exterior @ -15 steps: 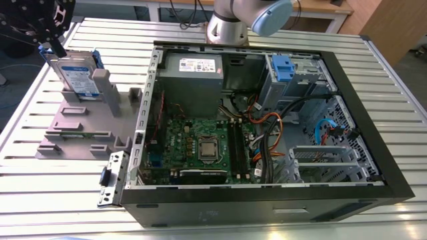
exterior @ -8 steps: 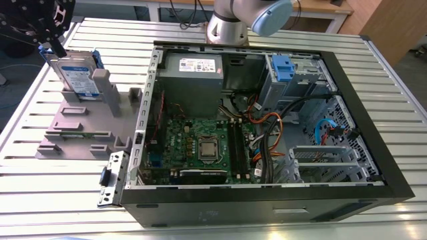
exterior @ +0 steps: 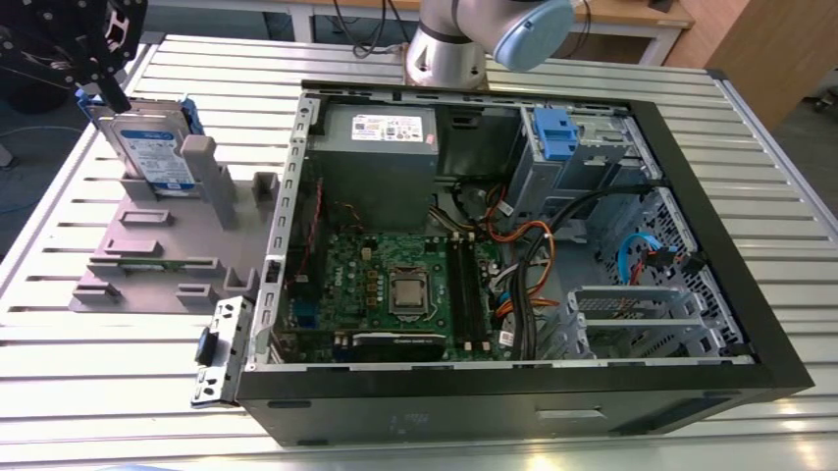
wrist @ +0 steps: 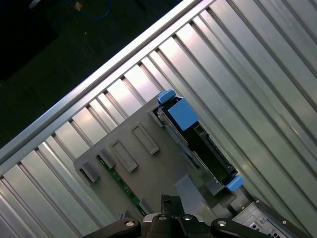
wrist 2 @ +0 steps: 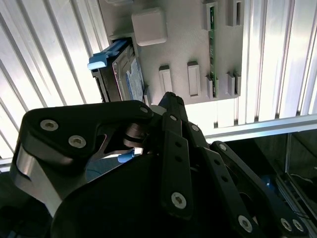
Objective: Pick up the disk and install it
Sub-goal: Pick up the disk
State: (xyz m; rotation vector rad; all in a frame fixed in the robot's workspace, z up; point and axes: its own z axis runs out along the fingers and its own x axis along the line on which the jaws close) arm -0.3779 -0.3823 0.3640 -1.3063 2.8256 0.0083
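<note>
Exterior view has the pincer point(exterior: 105, 80) in the far corner at the exterior view's left, hanging right at the top edge of the disk point(exterior: 144, 147). Honestly, I can't tell whether it's open or clamped on the disk (the black linkage hides the tips in both wrist views). In the second wrist view the pincer point(wrist 2: 153, 106) sits right against the disk point(wrist 2: 121, 74). One blue end of the frame pokes out beyond it, and another bit of blue shows under the linkage.

The disk stands upright on its edge in the grey stand point(exterior: 144, 245), next to the tall posts, with its white-and-blue label visible in the exterior view. In the first wrist view the pincer point(wrist: 171, 210) is above the stand point(wrist: 148, 173), and the disk point(wrist: 198, 144) is seen edge-on along one side of it, with blue frame at both ends.

A green circuit strip point(wrist 2: 212, 49) lies in a slot at the stand's other end, well apart from the disk.

The stand sits on a slatted metal table point(exterior: 105, 363), just beside an open computer case point(exterior: 524, 412) on the exterior view's right. Inside the case there's a green circuit board point(exterior: 392, 285), and a blue bracket point(exterior: 556, 132) up at the far bay. The arm point(exterior: 458, 39) rises from behind the case.
</note>
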